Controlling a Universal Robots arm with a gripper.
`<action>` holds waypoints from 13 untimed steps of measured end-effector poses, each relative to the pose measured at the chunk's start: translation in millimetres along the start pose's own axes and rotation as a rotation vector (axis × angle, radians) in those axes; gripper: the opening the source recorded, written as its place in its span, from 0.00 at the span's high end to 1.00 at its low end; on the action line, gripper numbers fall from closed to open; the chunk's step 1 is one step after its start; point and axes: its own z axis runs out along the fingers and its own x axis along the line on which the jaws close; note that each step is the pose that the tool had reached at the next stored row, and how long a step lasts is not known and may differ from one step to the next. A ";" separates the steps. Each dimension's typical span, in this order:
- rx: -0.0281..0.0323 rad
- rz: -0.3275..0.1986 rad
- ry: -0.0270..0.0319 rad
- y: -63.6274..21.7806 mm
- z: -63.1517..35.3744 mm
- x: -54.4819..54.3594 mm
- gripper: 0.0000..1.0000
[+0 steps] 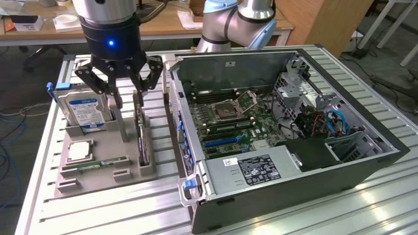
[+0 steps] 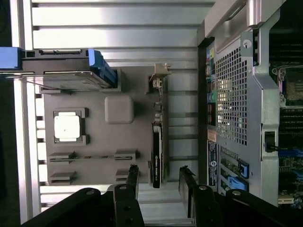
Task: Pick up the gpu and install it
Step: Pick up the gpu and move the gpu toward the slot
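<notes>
exterior view
pincer [image 1: 127,94]: fingers spread wide with nothing between them; hangs over the far part of the holder, between the hard drive and the far end of the gpu.
gpu [image 1: 141,134]: dark card standing on edge in a long slot at the holder's side toward the exterior view's right, running near to far, just beside the computer case.
holder [image 1: 98,183]: grey moulded tray lying on the surface, at the exterior view's left of the case.
hard drive [image 1: 85,110]: silver with a blue label, upright in a far slot of the holder.
processor chip [image 1: 78,151]: flat in a square pocket, nearer than the hard drive.
memory stick [image 1: 98,165]: narrow and green, standing on edge near the holder's near edge.
computer case [image 1: 365,161]: open on its side, at the exterior view's right.
motherboard [image 1: 228,117]: visible inside the case.
power supply [image 1: 258,169]: labelled grey box at the near end of the case.
surface [image 1: 365,210]: slatted metal.
arm [image 1: 107,29]: dark wrist with a blue light, above the pincer.

wrist view
pincer [image 2: 159,182]: two dark fingers [image 2: 133,182] stand well apart, holding nothing.
gpu [image 2: 157,151]: seen edge-on in its slot, in line with the gap between the fingers, between the holder's pockets and the case.
hard drive [image 2: 66,75], processor chip [image 2: 67,126], memory stick [image 2: 92,157]: each seated in the holder [image 2: 118,137].
computer case [image 2: 232,94]: perforated metal panel just beside the holder.
</notes>
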 end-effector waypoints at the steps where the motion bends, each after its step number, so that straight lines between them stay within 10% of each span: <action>1: 0.0001 0.000 0.0001 -0.4 1.2 0.0 0.53; 13: 0.0000 0.000 0.0000 -4.7 16.5 0.2 0.53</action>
